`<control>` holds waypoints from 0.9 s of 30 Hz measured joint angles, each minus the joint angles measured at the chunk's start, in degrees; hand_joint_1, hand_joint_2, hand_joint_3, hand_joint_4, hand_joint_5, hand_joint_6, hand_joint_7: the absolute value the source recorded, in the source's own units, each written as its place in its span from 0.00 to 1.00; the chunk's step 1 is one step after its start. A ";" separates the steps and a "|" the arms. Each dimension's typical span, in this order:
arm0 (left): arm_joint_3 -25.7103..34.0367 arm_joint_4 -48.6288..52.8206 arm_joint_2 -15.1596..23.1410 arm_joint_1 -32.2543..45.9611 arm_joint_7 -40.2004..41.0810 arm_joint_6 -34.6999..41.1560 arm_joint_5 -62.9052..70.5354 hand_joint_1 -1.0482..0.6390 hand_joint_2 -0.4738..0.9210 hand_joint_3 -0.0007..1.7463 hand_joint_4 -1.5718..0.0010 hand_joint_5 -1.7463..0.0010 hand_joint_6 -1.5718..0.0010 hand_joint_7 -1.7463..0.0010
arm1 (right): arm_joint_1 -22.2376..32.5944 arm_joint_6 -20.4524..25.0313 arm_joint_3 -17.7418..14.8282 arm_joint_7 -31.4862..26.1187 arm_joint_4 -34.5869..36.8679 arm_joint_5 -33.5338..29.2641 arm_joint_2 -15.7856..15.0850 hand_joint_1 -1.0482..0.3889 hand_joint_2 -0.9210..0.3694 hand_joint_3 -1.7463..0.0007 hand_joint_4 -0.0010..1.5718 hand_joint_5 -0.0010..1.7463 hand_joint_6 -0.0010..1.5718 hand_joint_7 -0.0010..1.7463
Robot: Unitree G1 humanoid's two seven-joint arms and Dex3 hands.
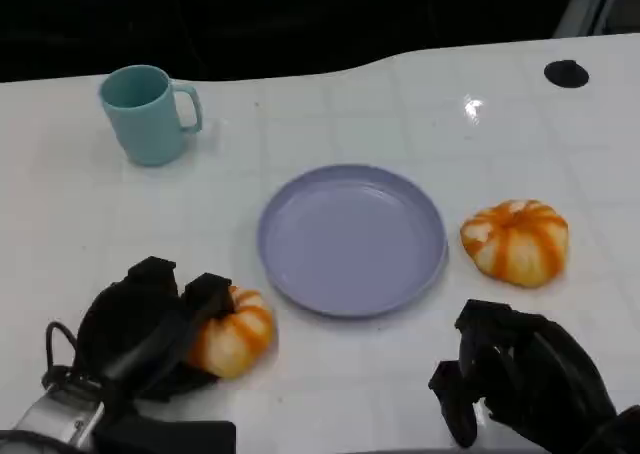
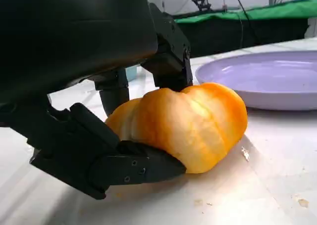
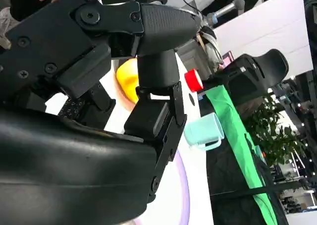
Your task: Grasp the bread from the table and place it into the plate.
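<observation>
now | left hand [image 1: 150,329] clamped on the bread [image 1: 232,332], fingers above and under it, bread resting on the table [image 1: 350,374] just beside the plate [image 1: 352,239] | right hand [image 1: 520,379] curled, holding nothing | advice: i think lift straight first, clear the rim, then release low over the middle

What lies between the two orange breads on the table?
In the head view, the purple plate lies between the bread in the left robot hand and the other bread; the plate holds nothing.
</observation>
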 measured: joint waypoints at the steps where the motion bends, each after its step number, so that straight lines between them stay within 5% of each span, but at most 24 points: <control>1: -0.17 0.31 0.00 0.00 1.10 0.02 0.08 0.47 0.75 0.56 0.46 0.00 0.58 0.03 | 0.00 0.01 -0.04 0.00 0.00 0.02 0.00 0.08 0.28 0.58 0.77 0.90 0.66 0.82; 7: 0.99 -2.97 -1.08 1.72 7.71 5.80 0.46 0.47 0.73 0.64 0.45 0.00 0.60 0.00 | -0.01 0.18 -0.04 -0.01 -0.01 0.12 0.02 0.08 0.28 0.58 0.78 0.90 0.66 0.82; 16: 3.20 -14.33 -2.64 5.86 6.86 14.33 0.19 0.50 0.74 0.63 0.45 0.00 0.61 0.00 | 0.09 0.25 0.24 -0.13 -0.31 0.11 0.14 0.08 0.28 0.57 0.77 0.90 0.66 0.81; 27: 4.65 -19.37 -3.42 4.32 5.68 11.86 -1.58 0.49 0.73 0.58 0.45 0.00 0.60 0.00 | 0.16 0.44 0.36 -0.35 -0.47 0.26 0.14 0.08 0.28 0.59 0.77 0.90 0.67 0.80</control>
